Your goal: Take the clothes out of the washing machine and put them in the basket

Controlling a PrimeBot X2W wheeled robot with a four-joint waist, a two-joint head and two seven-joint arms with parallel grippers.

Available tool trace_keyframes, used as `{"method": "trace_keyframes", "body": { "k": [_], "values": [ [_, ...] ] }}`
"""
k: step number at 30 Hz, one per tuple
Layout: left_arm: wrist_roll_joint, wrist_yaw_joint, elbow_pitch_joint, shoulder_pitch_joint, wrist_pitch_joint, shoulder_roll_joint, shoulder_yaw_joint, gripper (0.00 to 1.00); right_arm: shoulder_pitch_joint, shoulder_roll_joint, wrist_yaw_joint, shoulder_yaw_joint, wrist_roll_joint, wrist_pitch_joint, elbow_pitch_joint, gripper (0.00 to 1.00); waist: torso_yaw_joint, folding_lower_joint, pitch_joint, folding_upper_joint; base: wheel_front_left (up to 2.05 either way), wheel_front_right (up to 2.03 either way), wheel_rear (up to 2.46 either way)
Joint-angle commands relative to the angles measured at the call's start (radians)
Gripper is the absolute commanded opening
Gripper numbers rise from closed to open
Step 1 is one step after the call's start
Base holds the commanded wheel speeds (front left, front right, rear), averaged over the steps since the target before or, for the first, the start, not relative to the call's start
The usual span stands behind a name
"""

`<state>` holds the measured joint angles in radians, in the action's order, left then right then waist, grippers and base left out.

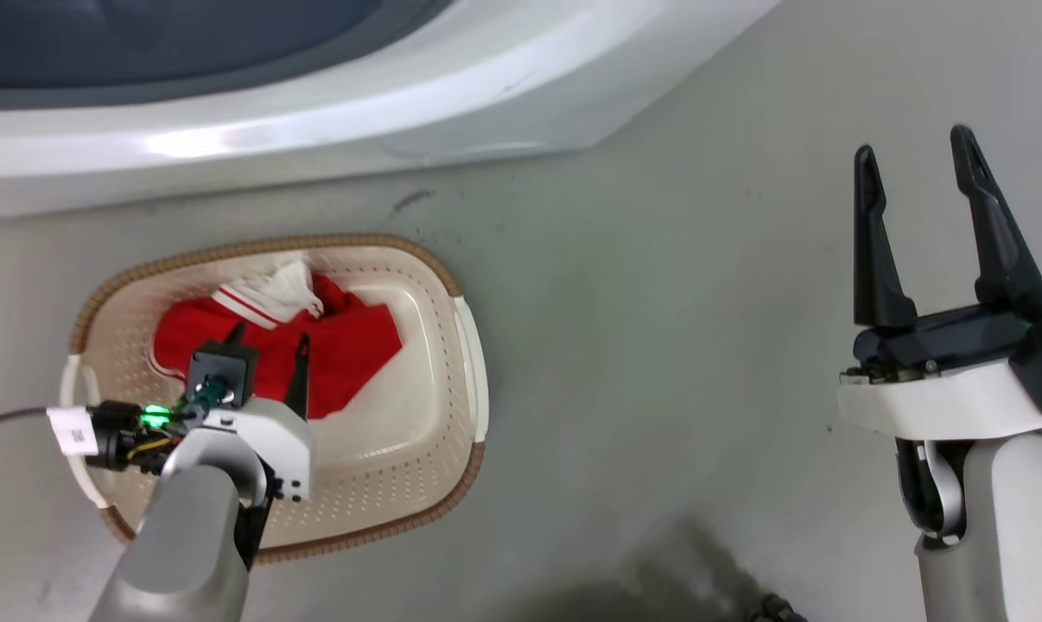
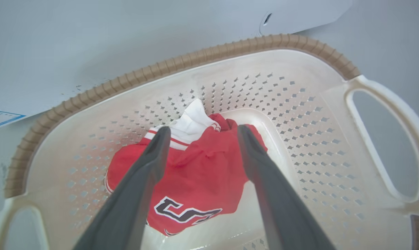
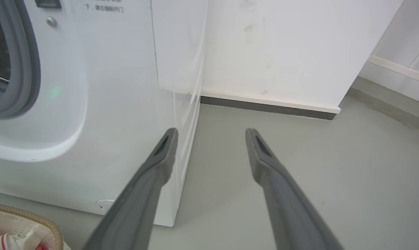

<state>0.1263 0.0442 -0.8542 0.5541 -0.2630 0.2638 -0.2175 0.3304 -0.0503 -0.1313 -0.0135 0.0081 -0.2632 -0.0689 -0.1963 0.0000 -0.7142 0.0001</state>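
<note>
The red clothes [image 1: 348,345] lie crumpled inside the cream basket [image 1: 435,432] on the floor, with white striped trim at the top and dark white-edged lettering showing on the jersey [image 2: 195,180]. My left gripper [image 1: 270,341] hangs open just above the fabric, its fingers [image 2: 150,163] apart and holding nothing. The basket [image 2: 300,114] stands right in front of the white washing machine [image 1: 314,121]. Off to the right, my right gripper [image 1: 917,164] is open over bare floor. In the right wrist view the washing machine [image 3: 108,104] shows its grey porthole gasket, and my right gripper [image 3: 211,133] points past its corner.
Grey floor [image 1: 659,345] stretches right of the basket. A white wall with a dark skirting strip [image 3: 265,106] runs behind the washer. A cable with a white tag [image 1: 72,430] trails from my left wrist over the basket's rim.
</note>
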Motion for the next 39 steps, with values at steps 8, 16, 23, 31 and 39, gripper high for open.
{"method": "trace_keyframes", "body": {
  "k": [8,16,23,31,39],
  "values": [
    [0.019,0.013,0.181,-0.133,-0.003,-0.047,0.087,1.0,-0.067,0.0,0.001,0.028,-0.008,-0.002,0.05,1.0,0.036,0.0,0.194,-0.0001,0.0,0.0,0.0],
    [0.001,0.028,0.293,-0.162,-0.003,-0.065,0.127,1.0,-0.109,0.0,0.001,0.039,0.001,-0.002,0.062,1.0,0.028,0.0,0.263,-0.0001,0.0,0.0,0.0],
    [-0.027,0.057,0.371,-0.102,-0.003,-0.016,0.124,1.0,-0.127,0.0,0.001,0.032,0.028,-0.002,0.052,1.0,-0.011,0.0,0.258,-0.0001,0.0,0.0,0.0],
    [-0.022,0.081,0.361,0.139,0.068,0.095,0.08,1.0,-0.117,0.0,0.001,0.022,0.068,-0.002,0.042,1.0,-0.079,0.0,0.176,-0.0001,0.0,0.0,0.0],
    [0.014,0.085,0.294,0.527,0.367,0.254,-0.071,1.0,-0.083,0.0,0.001,-0.02,0.124,-0.003,0.028,1.0,-0.161,0.0,0.065,-0.0001,0.0,0.0,0.0]
  ]
}}
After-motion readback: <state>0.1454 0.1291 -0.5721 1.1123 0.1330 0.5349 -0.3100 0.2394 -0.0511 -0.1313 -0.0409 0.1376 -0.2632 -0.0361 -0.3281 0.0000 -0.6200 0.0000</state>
